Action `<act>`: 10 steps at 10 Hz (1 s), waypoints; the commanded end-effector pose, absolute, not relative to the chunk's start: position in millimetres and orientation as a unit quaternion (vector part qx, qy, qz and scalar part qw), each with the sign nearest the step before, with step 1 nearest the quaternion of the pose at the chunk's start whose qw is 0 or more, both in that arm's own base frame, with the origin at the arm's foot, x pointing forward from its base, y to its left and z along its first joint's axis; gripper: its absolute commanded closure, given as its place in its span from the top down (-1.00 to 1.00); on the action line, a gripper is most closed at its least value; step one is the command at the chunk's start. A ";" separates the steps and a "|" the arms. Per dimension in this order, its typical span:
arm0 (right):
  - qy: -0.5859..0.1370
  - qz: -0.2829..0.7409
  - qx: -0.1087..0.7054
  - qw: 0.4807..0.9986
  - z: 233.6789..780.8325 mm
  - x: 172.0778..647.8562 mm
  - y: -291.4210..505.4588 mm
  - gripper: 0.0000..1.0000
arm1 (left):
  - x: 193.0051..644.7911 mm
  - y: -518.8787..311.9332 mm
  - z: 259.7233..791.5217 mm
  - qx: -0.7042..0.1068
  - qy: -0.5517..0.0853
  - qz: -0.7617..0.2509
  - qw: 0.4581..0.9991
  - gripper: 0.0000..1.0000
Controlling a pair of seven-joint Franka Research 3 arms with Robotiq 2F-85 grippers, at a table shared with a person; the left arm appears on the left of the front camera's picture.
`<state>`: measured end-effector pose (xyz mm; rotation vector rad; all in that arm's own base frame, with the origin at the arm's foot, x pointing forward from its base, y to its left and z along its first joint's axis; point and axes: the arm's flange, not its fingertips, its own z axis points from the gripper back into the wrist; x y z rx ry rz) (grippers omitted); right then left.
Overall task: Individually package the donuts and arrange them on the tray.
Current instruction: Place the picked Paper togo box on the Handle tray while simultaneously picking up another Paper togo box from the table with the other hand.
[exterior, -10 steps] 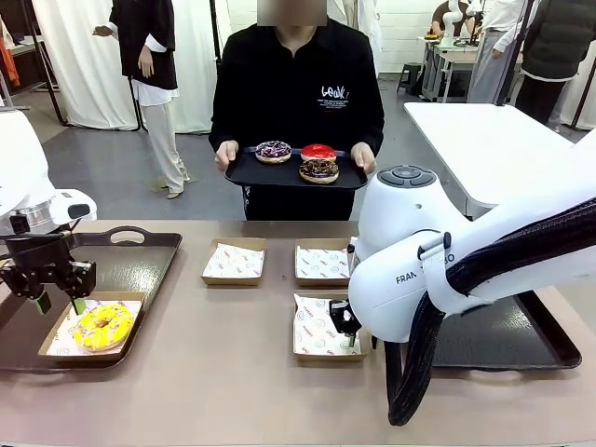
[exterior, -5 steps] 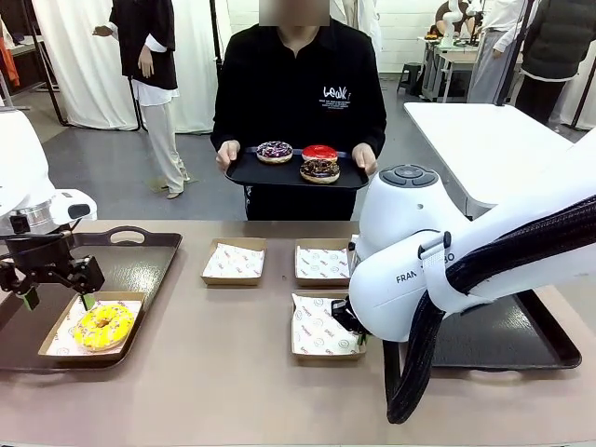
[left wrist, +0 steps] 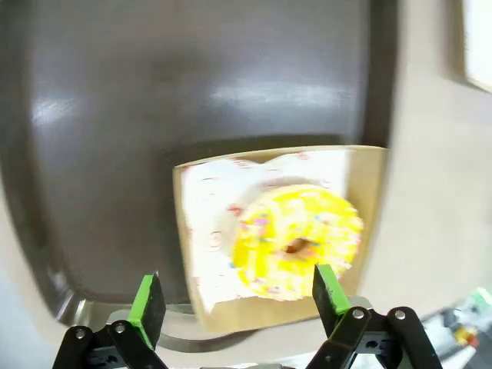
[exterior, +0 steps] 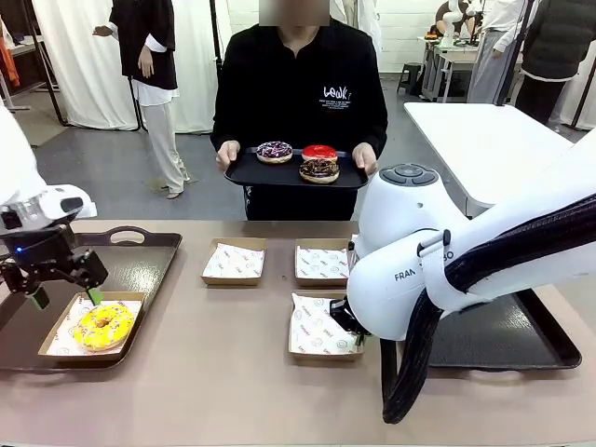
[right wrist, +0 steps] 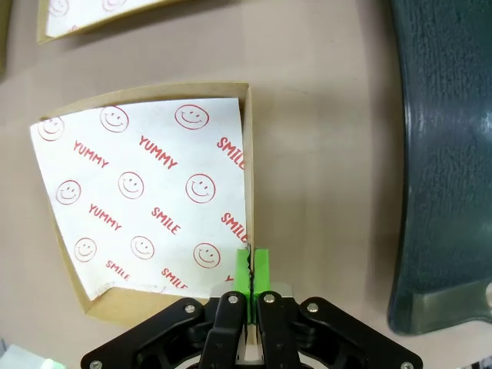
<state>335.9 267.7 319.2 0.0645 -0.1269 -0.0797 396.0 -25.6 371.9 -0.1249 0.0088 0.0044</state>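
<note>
This is a robotics lab set up in an open hall. White robot arms (exterior: 484,251) work at a worktop (exterior: 233,391) that carries a dark tray (exterior: 140,256). Beyond the worktop lies bare grey floor (exterior: 93,172), with white curtains (exterior: 74,65) screening the far side. Behind the worktop's right end stand a plain white table (exterior: 484,140) and clothed mannequins.
</note>
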 end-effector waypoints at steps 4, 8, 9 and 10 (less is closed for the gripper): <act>-0.080 -0.043 0.066 0.994 432.6 315.1 257.1 -1.00 | 392.3 79.2 412.7 -0.375 -0.054 0.000 0.926 1.00; -0.070 -0.042 0.054 0.995 516.0 376.6 262.4 -1.00 | 388.1 146.9 397.3 -0.479 -0.072 0.045 0.874 1.00; -0.064 -0.038 0.050 0.996 525.2 393.5 268.4 -1.00 | 386.5 155.0 394.4 -0.495 -0.073 0.050 0.864 1.00; -0.061 -0.033 0.041 0.997 530.7 412.0 275.0 -1.00 | 384.4 164.9 393.1 -0.512 -0.081 0.059 0.853 1.00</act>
